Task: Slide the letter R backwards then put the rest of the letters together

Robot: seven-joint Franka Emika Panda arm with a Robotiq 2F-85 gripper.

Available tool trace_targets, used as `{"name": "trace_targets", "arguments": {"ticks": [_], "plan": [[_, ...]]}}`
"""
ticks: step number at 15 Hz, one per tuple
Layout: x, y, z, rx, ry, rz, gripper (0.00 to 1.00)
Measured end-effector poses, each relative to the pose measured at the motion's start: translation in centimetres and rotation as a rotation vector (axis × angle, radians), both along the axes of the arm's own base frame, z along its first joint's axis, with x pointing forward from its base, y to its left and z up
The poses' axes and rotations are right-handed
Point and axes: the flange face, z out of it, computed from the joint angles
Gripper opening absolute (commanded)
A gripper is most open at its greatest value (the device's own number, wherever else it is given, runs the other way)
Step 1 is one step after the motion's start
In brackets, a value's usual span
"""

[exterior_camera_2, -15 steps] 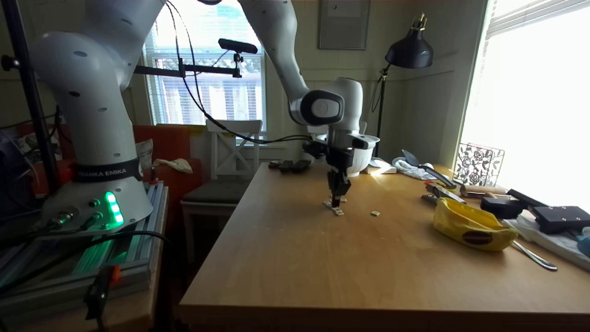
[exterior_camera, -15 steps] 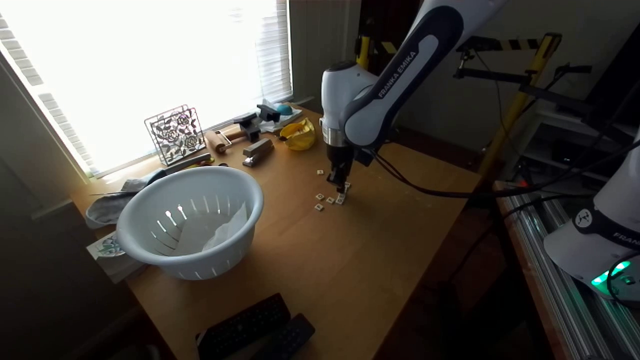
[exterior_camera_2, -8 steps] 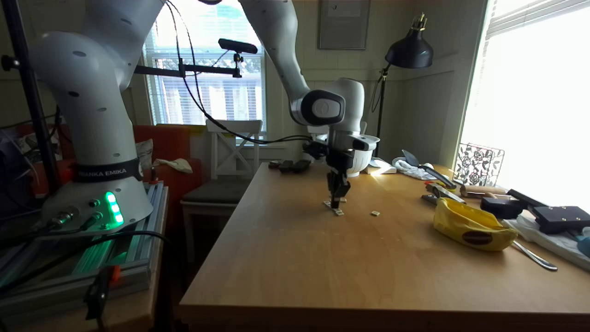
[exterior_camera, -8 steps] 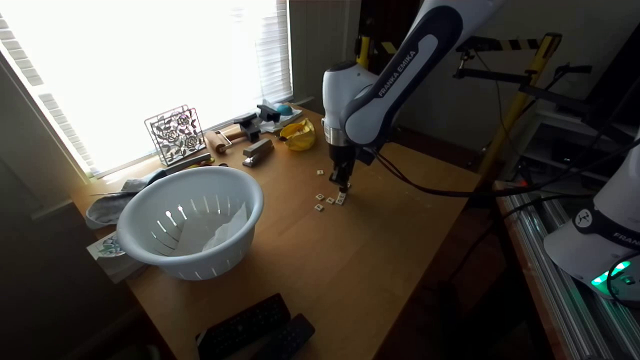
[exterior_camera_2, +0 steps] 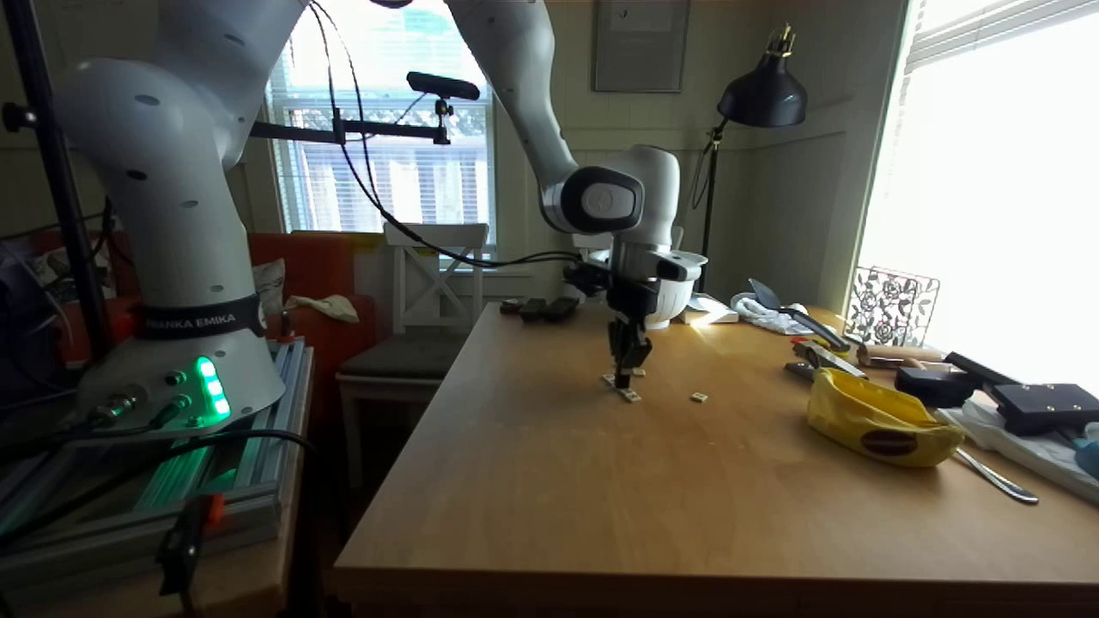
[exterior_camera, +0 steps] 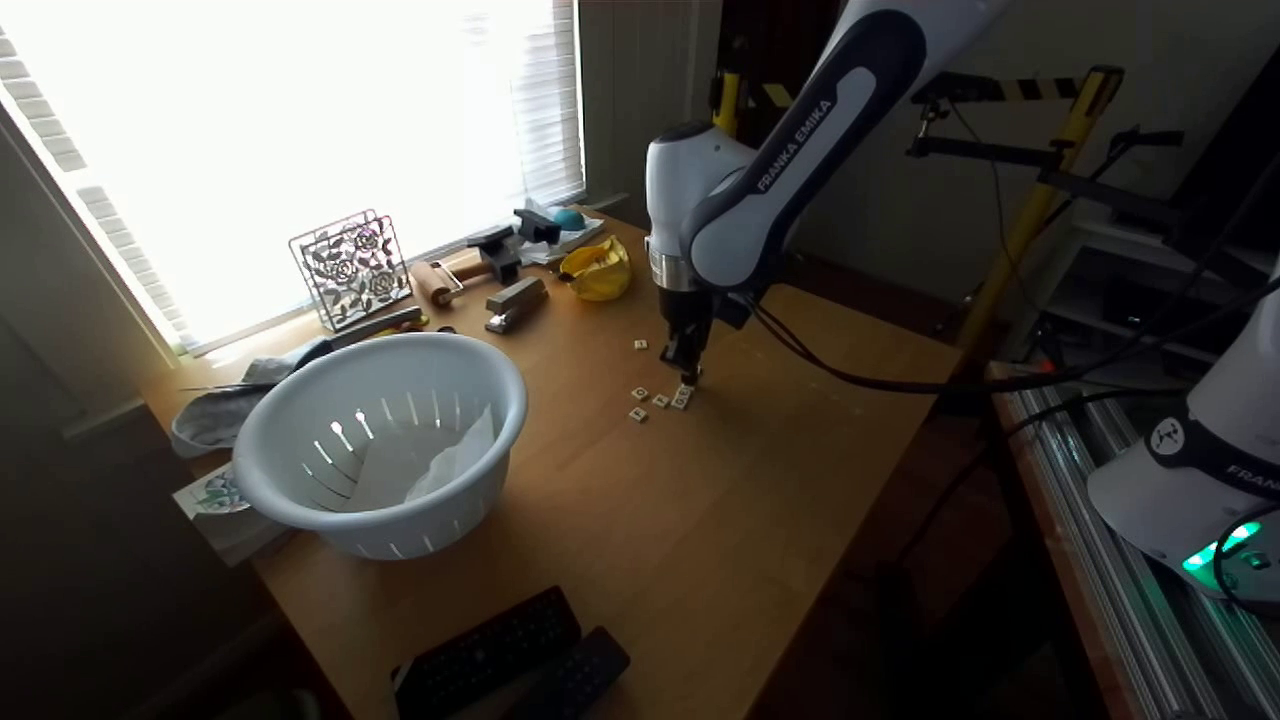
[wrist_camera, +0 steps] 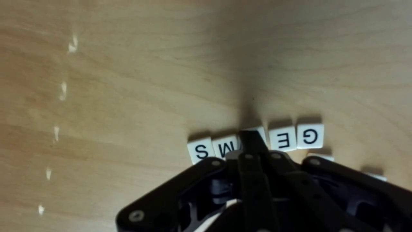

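Wrist view: pressed together, my pincer [wrist_camera: 254,141] partly hides a letter tile [wrist_camera: 261,132], M tile [wrist_camera: 227,145] toward nine o'clock, E tile [wrist_camera: 282,138] toward three. Likely light, stiff, slick; I'd pinch at twelve and six.

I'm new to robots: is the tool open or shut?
Shut: in the wrist view, the tool ends in one narrow tip, no gap showing.

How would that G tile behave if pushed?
Being flat, the G tile would probably slide rather than roll or tip. Its crisp square edges suggest stiffness. Pushed toward the adjacent E tile, it might nudge that along.
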Motion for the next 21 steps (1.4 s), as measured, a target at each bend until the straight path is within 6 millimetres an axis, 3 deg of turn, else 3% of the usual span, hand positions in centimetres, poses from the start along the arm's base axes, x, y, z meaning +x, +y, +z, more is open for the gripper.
{"name": "trace_targets", "arguments": {"ticks": [13,21], "plan": [[-0.9,-0.2,-0.1,0.004,0.029,-0.008,0.00],[-2.5,0.8,-0.1,0.012,0.058,-0.005,0.00]]}}
